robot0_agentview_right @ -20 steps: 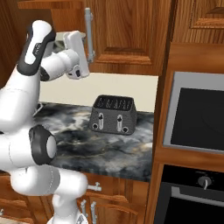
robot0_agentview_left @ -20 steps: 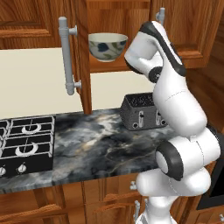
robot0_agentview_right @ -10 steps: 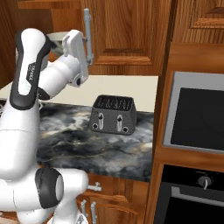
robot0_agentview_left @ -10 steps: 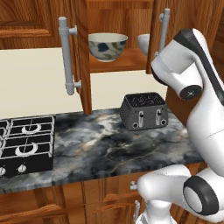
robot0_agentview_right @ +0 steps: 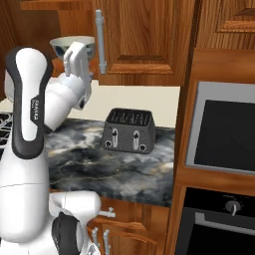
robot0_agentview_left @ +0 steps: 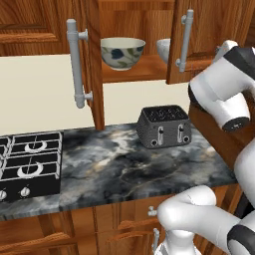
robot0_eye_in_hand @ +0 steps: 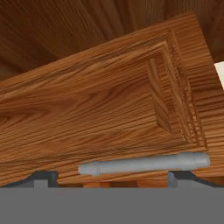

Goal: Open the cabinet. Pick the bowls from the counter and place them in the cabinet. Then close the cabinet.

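The cabinet (robot0_agentview_left: 134, 69) stands with both doors ajar. On its shelf sits the leaf-patterned bowl (robot0_agentview_left: 122, 53), also seen as a bowl (robot0_agentview_right: 69, 44) past my hand. The whitish bowl (robot0_agentview_left: 164, 50) sits beside it, half hidden by the right door (robot0_agentview_left: 209, 30). My gripper (robot0_eye_in_hand: 112, 178) is open and faces that door's outer panel (robot0_eye_in_hand: 109, 105). The silver bar handle (robot0_eye_in_hand: 144, 164) lies just beyond the fingertips (robot0_eye_in_hand: 43, 177), untouched. From the right base, my gripper (robot0_agentview_right: 79, 55) is left of the handle (robot0_agentview_right: 101, 42). No bowl stands on the counter (robot0_agentview_left: 124, 169).
A dark toaster (robot0_agentview_left: 164, 127) stands at the back of the counter under the cabinet. The black gas hob (robot0_agentview_left: 30, 164) is at the left. A built-in oven (robot0_agentview_right: 224, 129) fills the wall to the right. The left door's handle (robot0_agentview_left: 77, 64) juts out over the counter.
My arm has swung out of the cabinet opening to the right, uncovering the whitish bowl on the shelf. The hand now faces the right door. The gripper stays open.
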Robot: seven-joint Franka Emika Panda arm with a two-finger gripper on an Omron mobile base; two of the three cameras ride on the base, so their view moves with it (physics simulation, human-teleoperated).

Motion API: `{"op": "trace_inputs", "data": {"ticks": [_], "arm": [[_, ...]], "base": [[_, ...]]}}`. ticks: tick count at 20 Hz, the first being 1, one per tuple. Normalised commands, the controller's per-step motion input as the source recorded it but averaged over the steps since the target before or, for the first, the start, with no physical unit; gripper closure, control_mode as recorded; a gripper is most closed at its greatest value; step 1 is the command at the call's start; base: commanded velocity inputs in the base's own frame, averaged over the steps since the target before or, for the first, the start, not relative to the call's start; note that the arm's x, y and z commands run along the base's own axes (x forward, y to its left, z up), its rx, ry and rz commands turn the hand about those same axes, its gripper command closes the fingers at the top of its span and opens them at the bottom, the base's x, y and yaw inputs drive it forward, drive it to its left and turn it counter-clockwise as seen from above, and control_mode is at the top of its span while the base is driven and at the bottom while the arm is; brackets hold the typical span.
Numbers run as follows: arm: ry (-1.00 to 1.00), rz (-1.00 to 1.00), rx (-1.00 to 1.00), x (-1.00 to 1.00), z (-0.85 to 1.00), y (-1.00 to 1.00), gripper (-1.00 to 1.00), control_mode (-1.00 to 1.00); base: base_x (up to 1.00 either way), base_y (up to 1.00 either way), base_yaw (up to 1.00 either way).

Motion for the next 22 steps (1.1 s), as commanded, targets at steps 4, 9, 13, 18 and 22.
{"op": "trace_inputs", "data": {"ticks": [4, 9, 13, 18, 22], "arm": [[0.00, 0.07, 0.00, -0.78, 0.48, 0.20, -1.00, -1.00], [-0.02, 0.03, 0.12, -0.85, 0.62, 0.23, -1.00, -1.00], [0.00, 0.04, 0.23, -0.92, 0.50, 0.26, -1.00, -1.00], [0.02, 0.11, -0.06, -0.82, 0.20, 0.73, -1.00, -1.00], [0.10, 0.07, -0.11, -0.75, 0.22, 0.82, -1.00, -1.00]], "base": [[0.00, 0.00, 0.00], [0.00, 0.00, 0.00], [0.00, 0.00, 0.00], [0.00, 0.00, 0.00], [0.00, 0.00, 0.00]]}}
